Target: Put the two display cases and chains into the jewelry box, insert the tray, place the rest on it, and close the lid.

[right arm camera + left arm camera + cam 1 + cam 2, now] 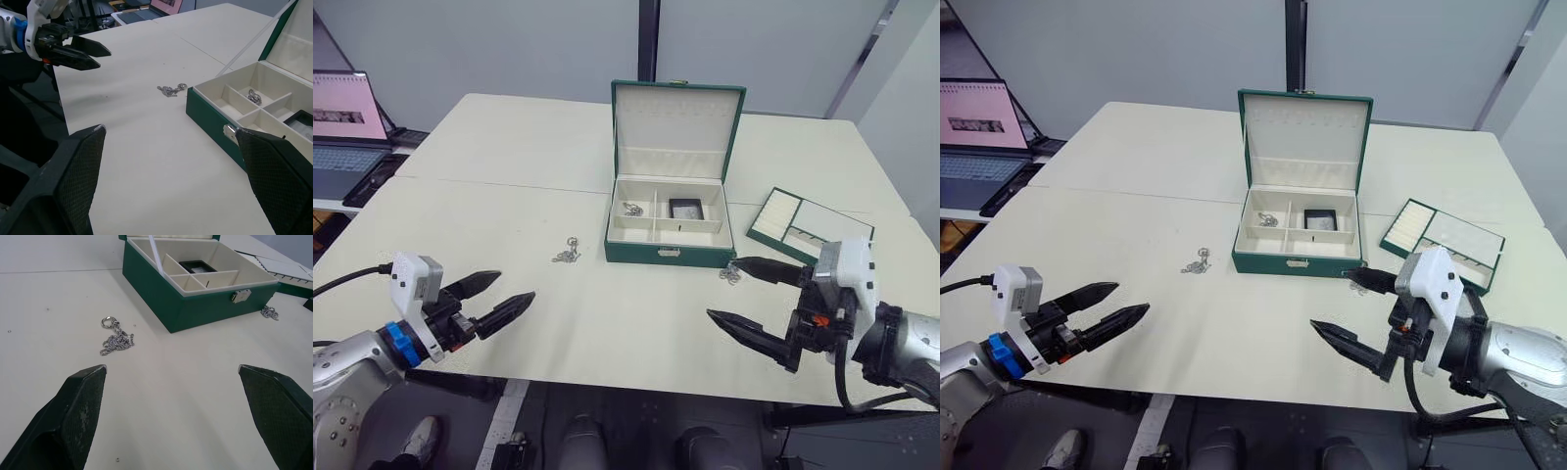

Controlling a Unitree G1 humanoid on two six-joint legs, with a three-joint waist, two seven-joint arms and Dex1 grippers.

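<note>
The green jewelry box stands mid-table with its lid upright. Inside it lie one display case in the back right compartment and a chain in the back left one. A second chain lies on the table left of the box. A third chain sits by the box's front right corner. The tray rests on the table right of the box. My left gripper hovers open near the front edge, well short of the loose chain. My right gripper is open, its upper finger just beside the third chain.
A laptop sits on a side desk at the far left. A seam runs across the tabletop behind the left chain. The table's front edge lies just under both grippers.
</note>
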